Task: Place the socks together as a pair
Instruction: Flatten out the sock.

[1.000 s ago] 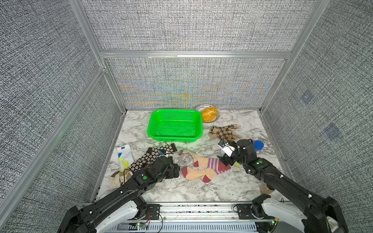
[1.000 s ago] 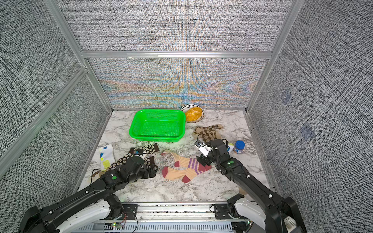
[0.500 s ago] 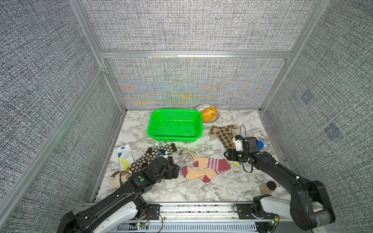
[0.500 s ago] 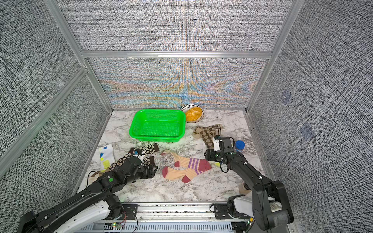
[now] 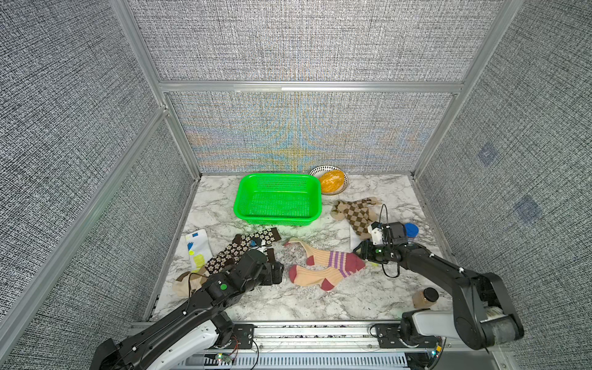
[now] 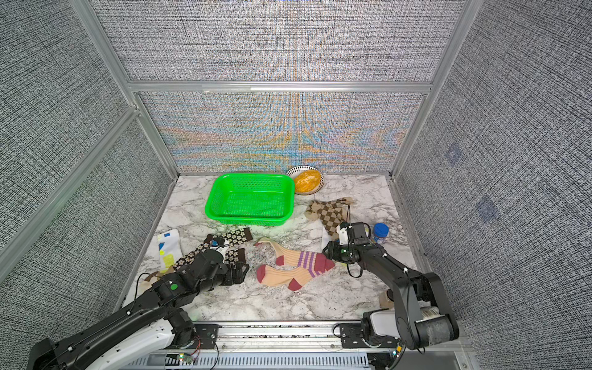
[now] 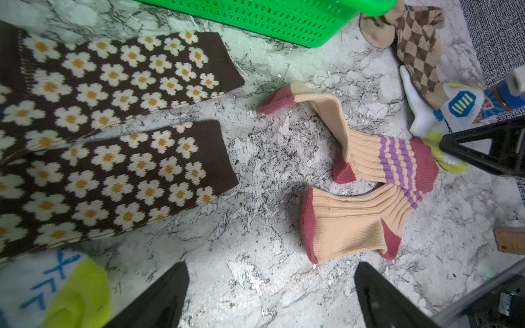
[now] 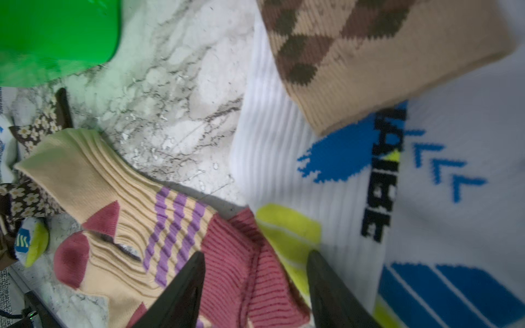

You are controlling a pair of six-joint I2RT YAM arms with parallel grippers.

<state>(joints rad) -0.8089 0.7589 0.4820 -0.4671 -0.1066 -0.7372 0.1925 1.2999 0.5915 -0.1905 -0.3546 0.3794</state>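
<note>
— Can we read anything?
— Only black block letters [image 8: 379, 181] on the white sock [image 8: 440, 213] at three o'clock, partly under the checked sock [image 8: 397, 51]; we cannot make out the word.

The basket [image 5: 277, 221] stands at the back, a bowl [image 5: 321, 168] just right of it; two socks [image 5: 326, 261] lie overlapping before it.

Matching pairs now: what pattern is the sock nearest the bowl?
That sock is tan-brown diamond check; left wrist view.

Open marble [image 5: 320, 301] in front of the striped socks [image 5: 333, 259]; green basket [image 5: 278, 220] behind, jar [image 5: 426, 298] at right.
</note>
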